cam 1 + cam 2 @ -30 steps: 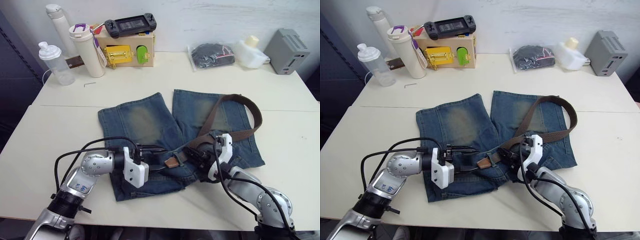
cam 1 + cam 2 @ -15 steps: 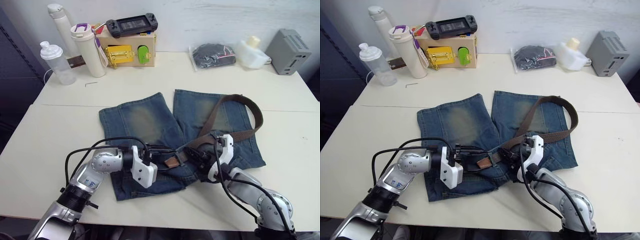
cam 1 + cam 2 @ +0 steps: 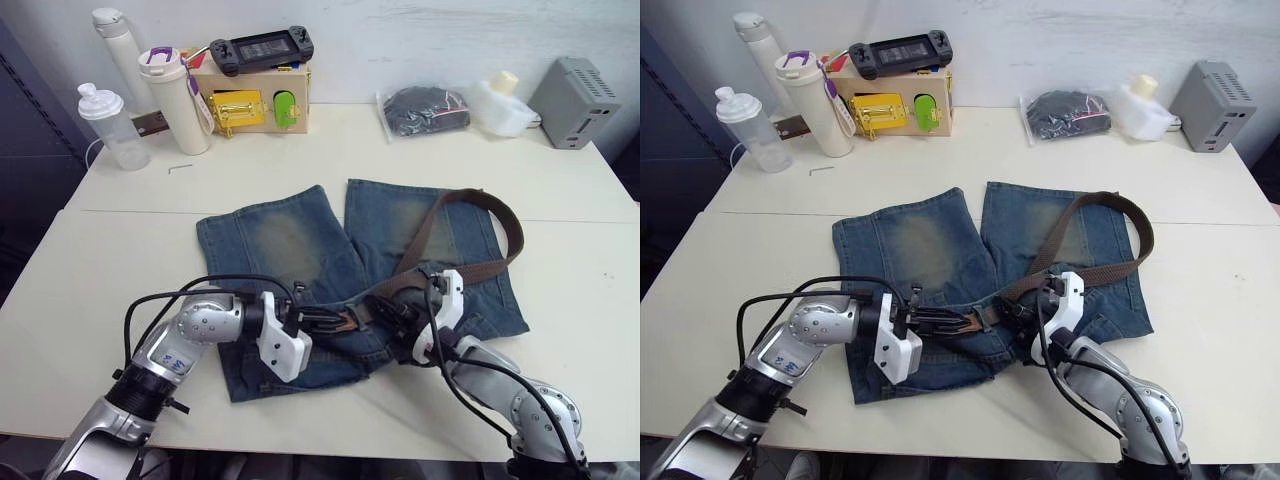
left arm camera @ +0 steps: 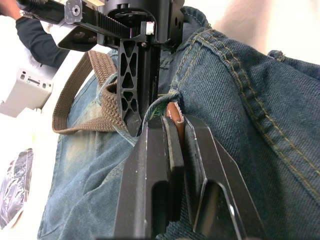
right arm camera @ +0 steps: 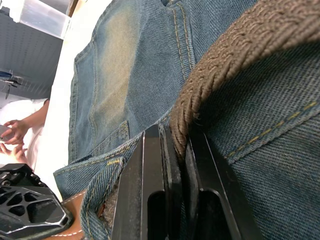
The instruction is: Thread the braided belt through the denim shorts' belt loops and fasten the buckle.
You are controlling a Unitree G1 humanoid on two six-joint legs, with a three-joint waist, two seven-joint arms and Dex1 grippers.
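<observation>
1. Midway along the waistband of the denim shorts [image 3: 300, 250], spread flat on the white table [image 3: 110, 260], the braided belt [image 3: 470, 200] is being threaded; its slack is looped over the right leg.
2. The belt's tan leather tip [image 4: 175, 112] is pinched by the left gripper [image 3: 325, 320], fingers closed on it.
3. The right gripper [image 5: 177, 145] is clamped on the woven strap beside a belt loop.
4. Next, the tip would likely need drawing leftward while slack is fed.
</observation>
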